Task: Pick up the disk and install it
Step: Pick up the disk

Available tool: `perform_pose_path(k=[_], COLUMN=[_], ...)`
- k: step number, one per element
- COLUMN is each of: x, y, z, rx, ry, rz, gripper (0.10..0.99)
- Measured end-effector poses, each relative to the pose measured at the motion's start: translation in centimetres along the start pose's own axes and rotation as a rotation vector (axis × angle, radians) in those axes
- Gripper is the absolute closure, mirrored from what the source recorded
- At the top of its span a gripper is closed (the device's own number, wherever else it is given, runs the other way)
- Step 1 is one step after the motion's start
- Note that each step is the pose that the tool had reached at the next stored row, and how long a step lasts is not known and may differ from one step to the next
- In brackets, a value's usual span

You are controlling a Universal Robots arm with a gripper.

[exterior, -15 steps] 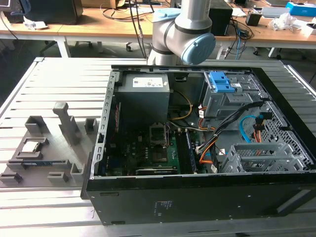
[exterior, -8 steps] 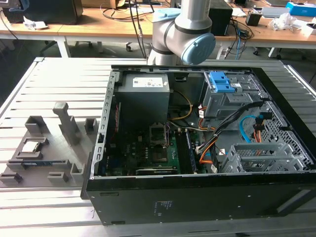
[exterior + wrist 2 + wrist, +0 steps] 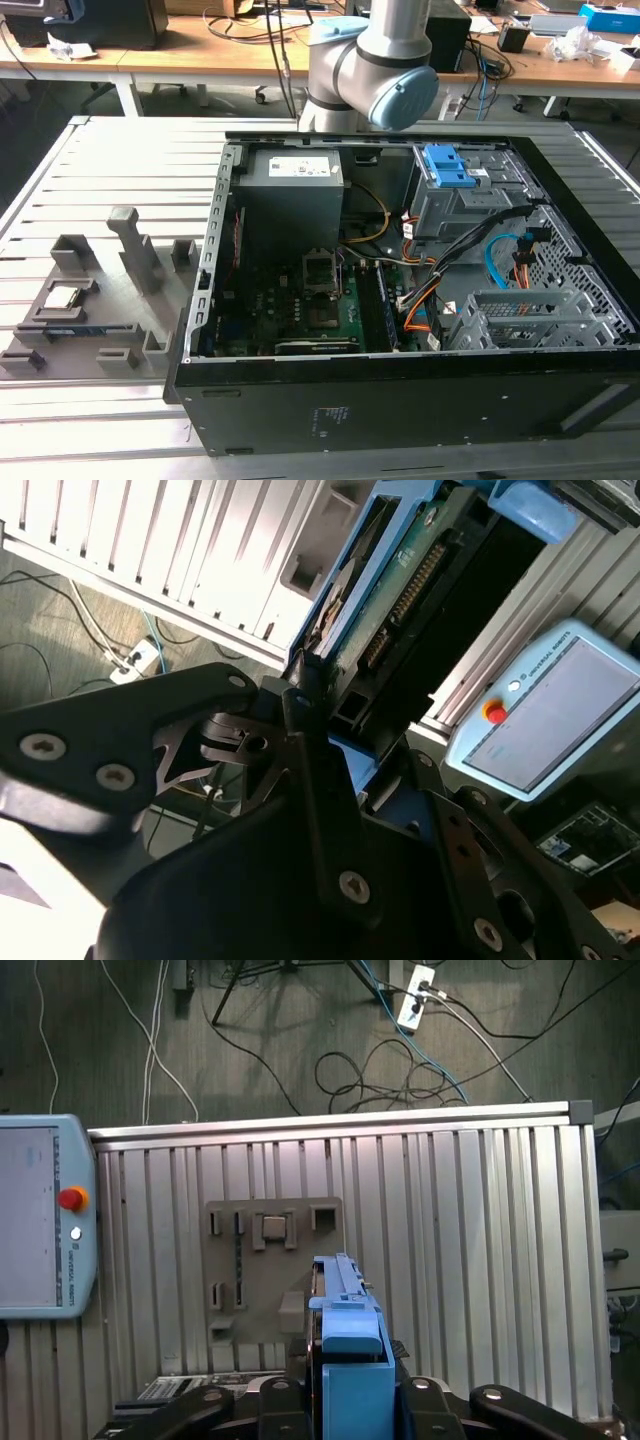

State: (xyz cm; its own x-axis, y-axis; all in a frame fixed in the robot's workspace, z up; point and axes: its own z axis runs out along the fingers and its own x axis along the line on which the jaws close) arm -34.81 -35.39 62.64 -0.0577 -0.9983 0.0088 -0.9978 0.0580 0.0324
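Exterior view: arm [image 3: 370,75] behind open computer case [image 3: 400,405], drive cage [image 3: 455,190] at far wall, second wrist view: gripper [image 3: 305,695] clamped on the disk [image 3: 400,575], edge-on, first wrist view: disk aloft over slotted table [image 3: 480,1260], fixture plate [image 3: 300,1270] beneath, edges clear.

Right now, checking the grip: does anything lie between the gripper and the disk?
Nothing. In both wrist views the gripper is shut directly on the disk, with no object between them.

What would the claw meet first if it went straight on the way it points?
Likely the grey fixture plate on the ribbed table: in the first wrist view, the disk in the claw aims at its edge. Depth unclear.
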Motion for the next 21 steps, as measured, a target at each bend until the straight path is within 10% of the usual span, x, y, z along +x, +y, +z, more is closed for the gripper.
perform_pose_path(k=[21], x=[-0.47], y=[-8.11], z=[-0.26], rx=[0.0], ry=[0.0001], rz=[0.0], gripper=[0.718])
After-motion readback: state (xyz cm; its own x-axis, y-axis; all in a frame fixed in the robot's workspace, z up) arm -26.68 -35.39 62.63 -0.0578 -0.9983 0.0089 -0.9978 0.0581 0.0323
